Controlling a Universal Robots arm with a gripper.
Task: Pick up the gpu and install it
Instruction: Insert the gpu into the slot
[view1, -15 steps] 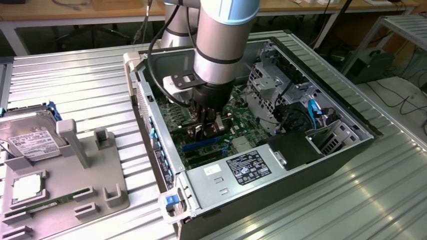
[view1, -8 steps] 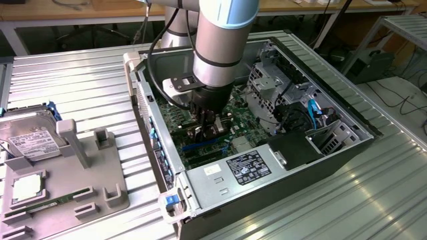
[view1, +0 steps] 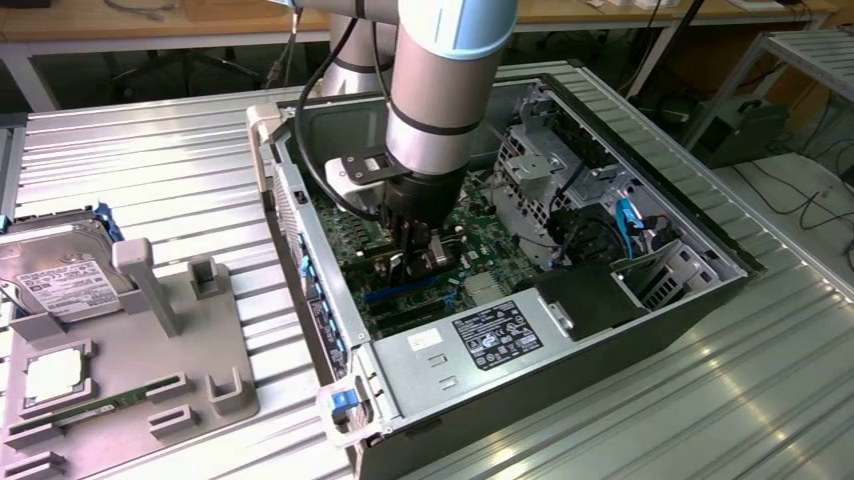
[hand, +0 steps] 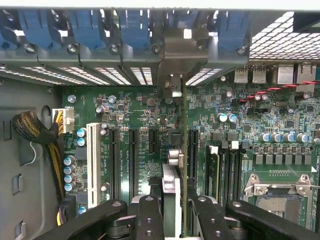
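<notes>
My gripper (view1: 420, 248) reaches down into the open computer case (view1: 574, 330), over the green motherboard (view1: 474, 215). In the wrist view my gripper (hand: 172, 202) is shut on the gpu (hand: 183, 125), which I see edge-on as a thin dark card between the black fingers (hand: 150, 212). The card stands upright over the motherboard (hand: 225, 110), in line with the black expansion slots (hand: 133, 162). Its silver bracket (hand: 184, 47) sits against the case's rear slot openings. Whether the card's edge is seated in a slot is hidden.
Blue latch clips (hand: 85, 25) line the rear slot row. A cable bundle (hand: 35, 130) and an open CPU socket (hand: 280, 195) flank the slots. The power supply (view1: 494, 335) fills the case's near end. A grey fixture (view1: 134, 370) holds a hard drive (view1: 60, 270).
</notes>
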